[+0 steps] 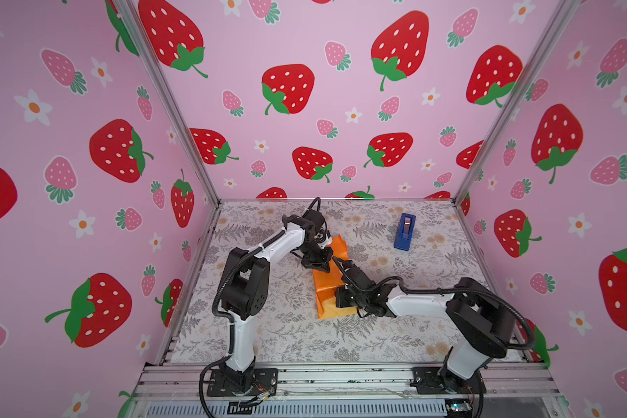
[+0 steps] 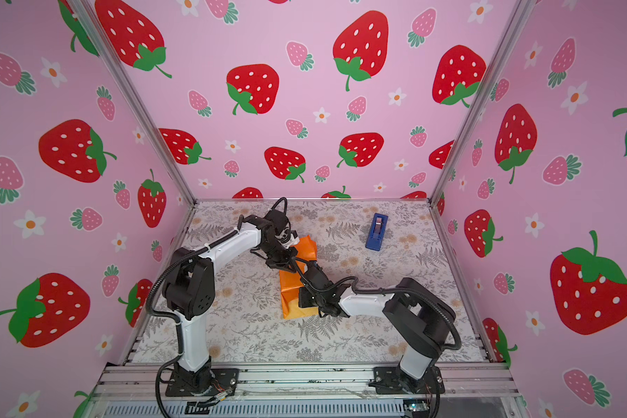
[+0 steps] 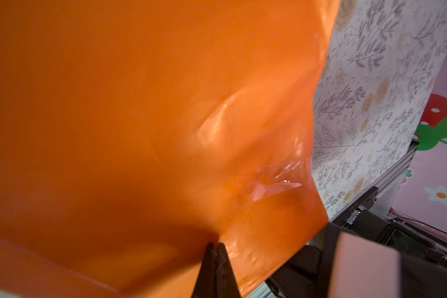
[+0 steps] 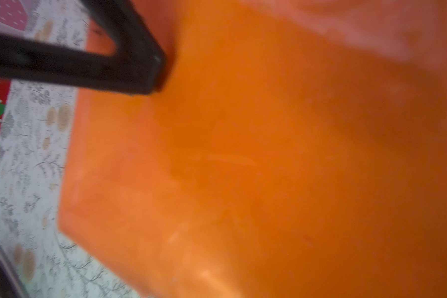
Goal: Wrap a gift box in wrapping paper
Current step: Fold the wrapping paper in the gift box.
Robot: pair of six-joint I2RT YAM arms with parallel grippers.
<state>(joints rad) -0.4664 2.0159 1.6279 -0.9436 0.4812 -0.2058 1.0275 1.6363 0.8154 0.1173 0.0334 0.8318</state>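
Observation:
The wrapping paper lies folded into an orange bundle at mid-table, with its pale underside showing at the near end. The gift box is hidden. My left gripper hangs over the bundle's far part. In the left wrist view the left gripper is shut, its tips touching the orange paper. My right gripper reaches over the bundle from the right and looks shut, its tip close beside the left one. Orange paper fills the right wrist view, which shows the left gripper's black fingers but not its own jaws.
A blue tape dispenser stands at the back right of the floral table. A crumpled strip of clear tape sticks to the paper near its edge. Pink strawberry-print walls close in three sides.

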